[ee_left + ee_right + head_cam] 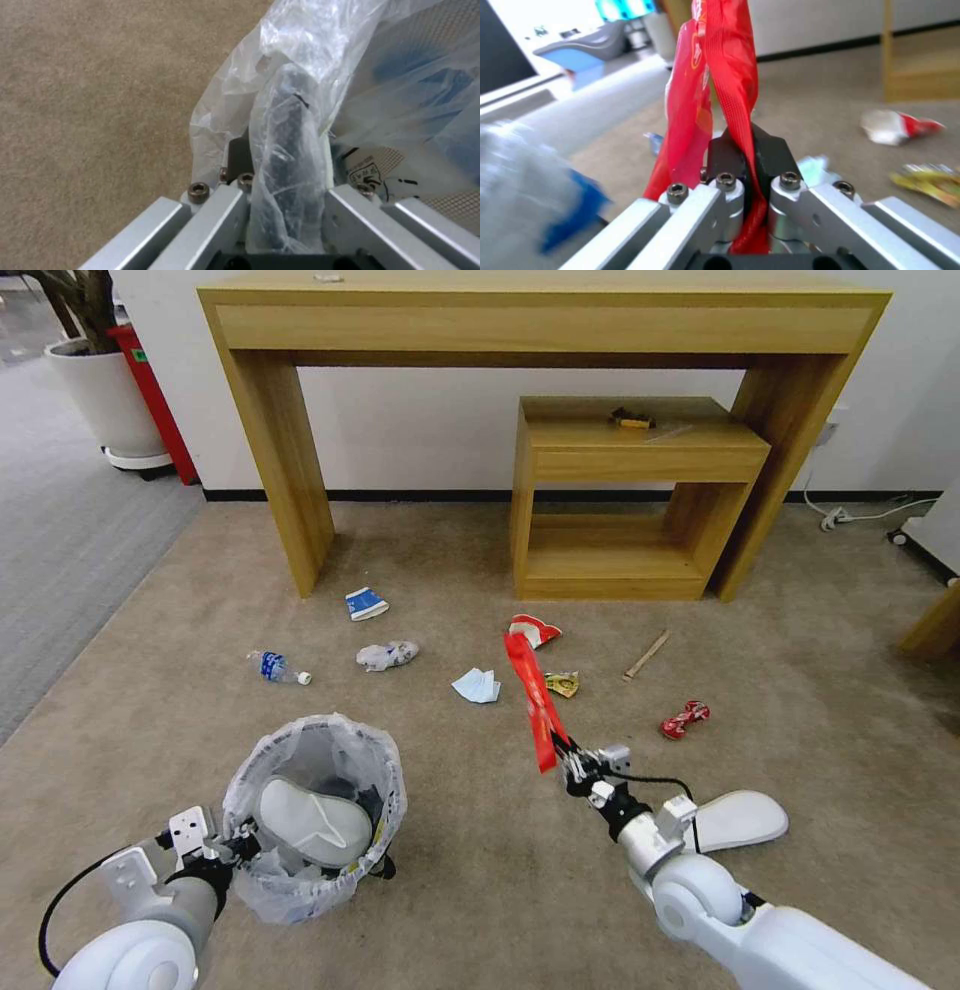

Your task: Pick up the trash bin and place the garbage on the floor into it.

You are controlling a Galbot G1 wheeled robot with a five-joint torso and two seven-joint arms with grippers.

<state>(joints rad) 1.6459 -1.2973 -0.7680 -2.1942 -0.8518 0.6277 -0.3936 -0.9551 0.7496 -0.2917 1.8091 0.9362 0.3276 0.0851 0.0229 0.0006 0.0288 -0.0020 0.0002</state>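
The left gripper (232, 848) is clenched on the near rim of the bin (312, 815), which sits low on the robot's left with one white slipper (312, 823) already inside. The right gripper (566, 760) is clamped on a long red wrapper (533, 690), held up over the floor (470, 850) to the right of the bin and apart from it.

The wrapper is limp and stands far above the pinch, so it may flop sideways and catch the rim or land on the floor if let go short of the opening. The left grip takes in loose bag plastic as well as rim, so the bin may tilt or slide in the jaws.

The left wrist view shows the bag (300, 112) bunched between the fingers over the black rim, which the head view hides. The right wrist view shows the wrapper (720, 75) pinched near its lower end. The head view alone gives the spread of litter: second slipper (738, 820), can (684, 719), mask (476, 685), bottle (278, 668), stick (646, 655).
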